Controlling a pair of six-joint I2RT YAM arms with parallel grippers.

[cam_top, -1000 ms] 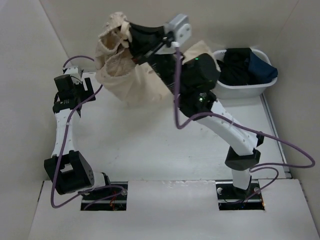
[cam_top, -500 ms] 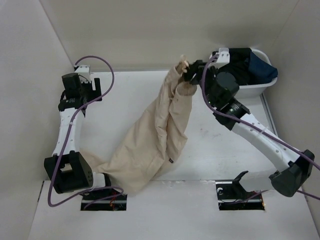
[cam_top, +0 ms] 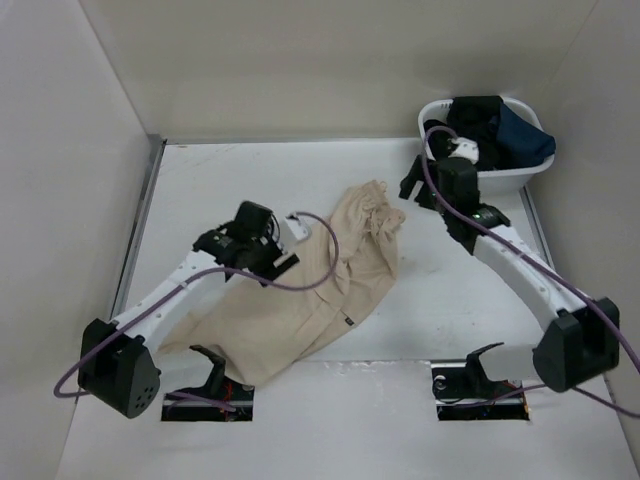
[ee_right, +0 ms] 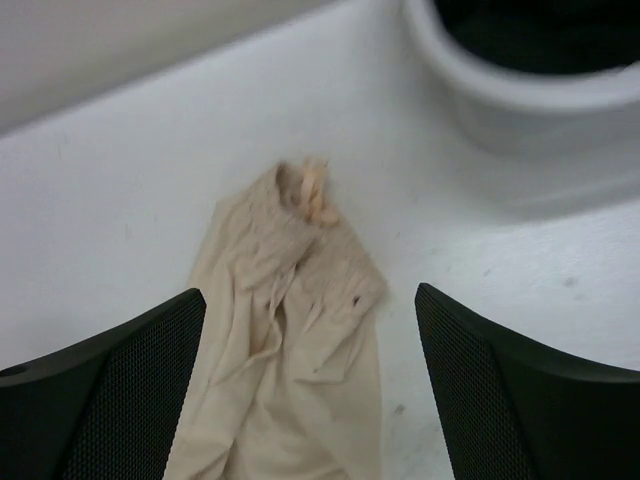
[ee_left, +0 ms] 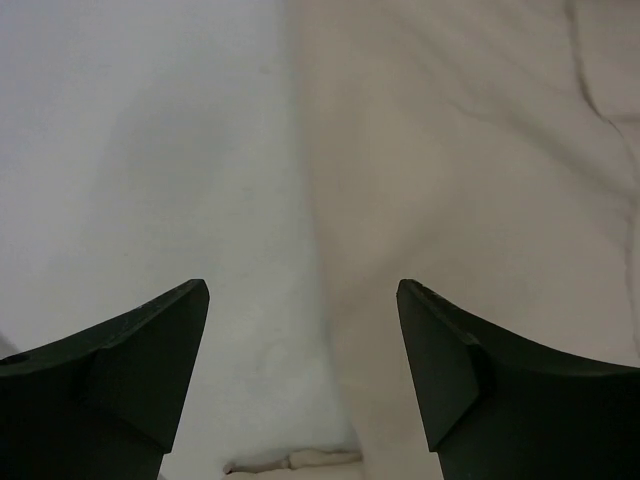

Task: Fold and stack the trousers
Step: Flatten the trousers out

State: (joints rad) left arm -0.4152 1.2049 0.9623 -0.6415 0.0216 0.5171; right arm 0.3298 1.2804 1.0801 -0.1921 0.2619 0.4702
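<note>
Now we see our left jaws spread wide just above the trousers (cam_top: 320, 285), which lie rumpled on the tabletop (cam_top: 450, 305), their edge running between those jaws. Our right jaws, also apart and empty, hover past the gathered waistband (ee_right: 300, 235), with the white basket (cam_top: 490, 182) just beyond them.

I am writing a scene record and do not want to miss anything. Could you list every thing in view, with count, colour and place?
Beige cotton trousers with a gathered waistband: one, beige, lying loosely on the table, waistband toward the basket.
Small dark label: one, dark, on the trousers' near edge.
White plastic basket: one, white, far right corner.
Black garment: one, black, in the basket.
Navy blue garment: one, navy, in the basket, right side.
White table: one, white, under everything.
Left gripper: one, black, open, over the trousers' edge.
Right gripper: one, black, open, above the waistband.
</note>
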